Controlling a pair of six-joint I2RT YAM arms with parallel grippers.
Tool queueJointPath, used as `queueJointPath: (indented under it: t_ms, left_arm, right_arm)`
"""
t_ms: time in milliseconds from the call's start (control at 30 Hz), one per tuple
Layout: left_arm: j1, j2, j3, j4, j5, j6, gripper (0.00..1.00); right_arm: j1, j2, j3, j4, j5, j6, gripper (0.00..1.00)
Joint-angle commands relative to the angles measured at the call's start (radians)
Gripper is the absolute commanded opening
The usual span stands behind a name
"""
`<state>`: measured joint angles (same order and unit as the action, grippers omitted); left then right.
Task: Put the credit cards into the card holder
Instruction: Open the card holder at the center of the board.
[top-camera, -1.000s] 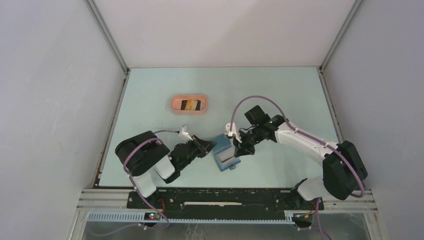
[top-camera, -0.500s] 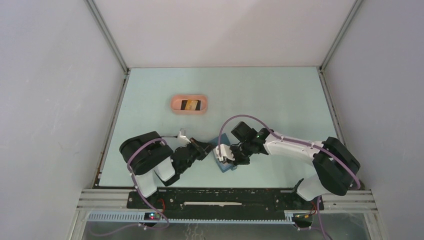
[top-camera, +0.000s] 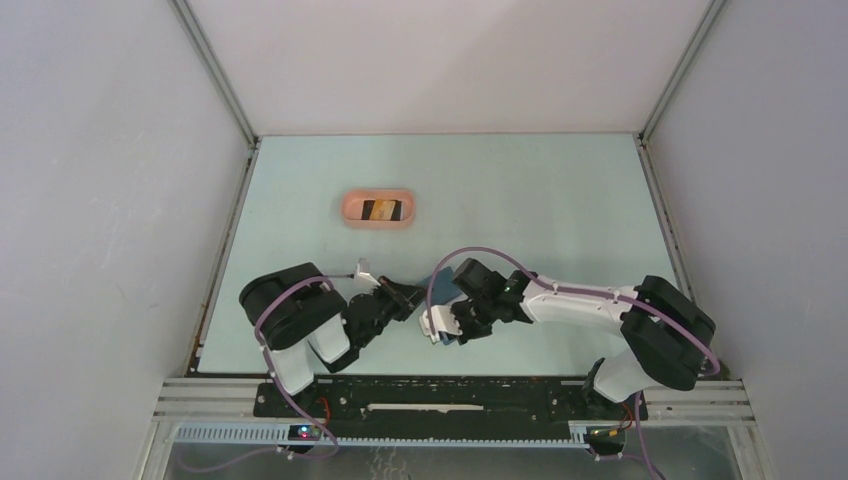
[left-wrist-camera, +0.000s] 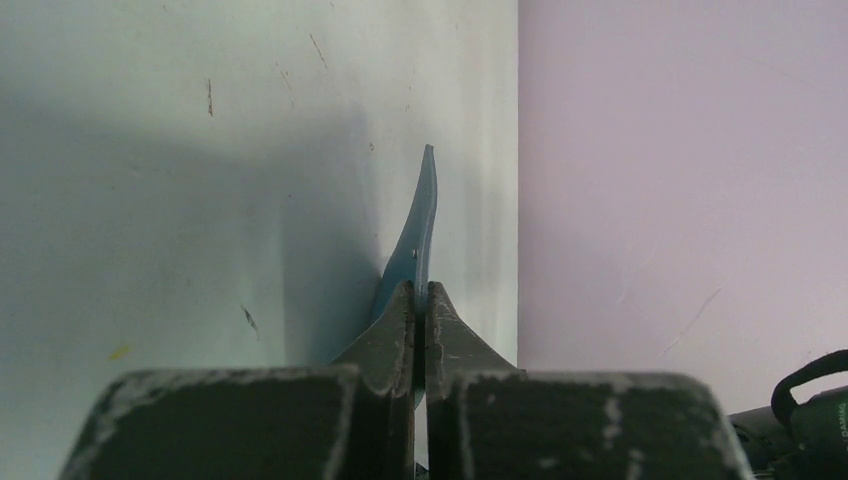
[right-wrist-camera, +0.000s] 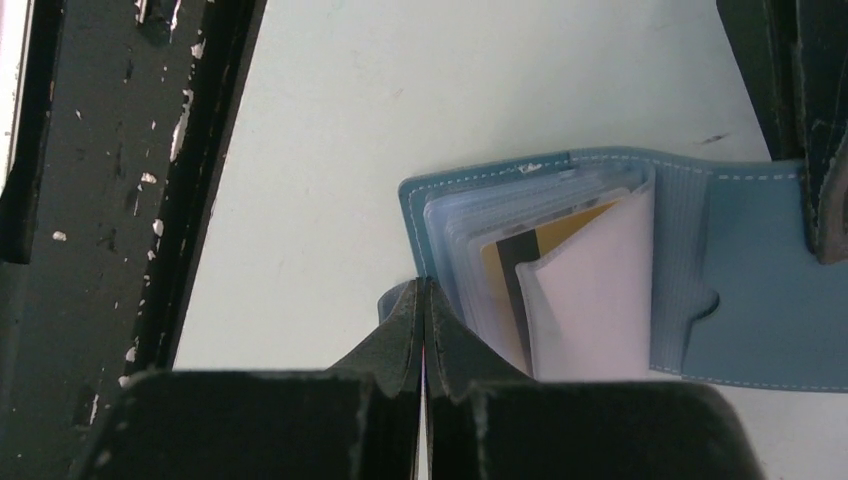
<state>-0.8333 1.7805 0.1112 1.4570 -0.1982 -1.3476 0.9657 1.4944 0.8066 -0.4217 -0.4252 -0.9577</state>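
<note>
The left tool is clamped on the wallet flap, evidently to hold it open on the tabletop between the arms. The right tool is closed at the wallet's near edge; whether it grips anything cannot be told. One card sits in a sleeve. A second card lies in the tray, well apart, with open tabletop between.

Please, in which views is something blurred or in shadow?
Top external: even light, sharp. Left wrist: left gripper slightly soft up close, broad shadow on the table, card holder edge sharp. Right wrist: right gripper soft, its pockets sharp.
</note>
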Motion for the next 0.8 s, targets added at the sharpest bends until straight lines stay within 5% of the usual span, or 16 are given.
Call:
queueJointPath:
  t_ms: [0,767]
  left_arm:
    - [-0.006,0.011,-0.002,0.057,0.006,-0.039,0.00]
    - [-0.005,0.032,-0.013,0.059,0.003,-0.138,0.00]
  right_arm:
    - [0.034,0.008,-0.008,0.050,0.026,-0.002,0.03]
    - [0.063,-0.059,-0.045,0.096,0.071,-0.002,0.35]
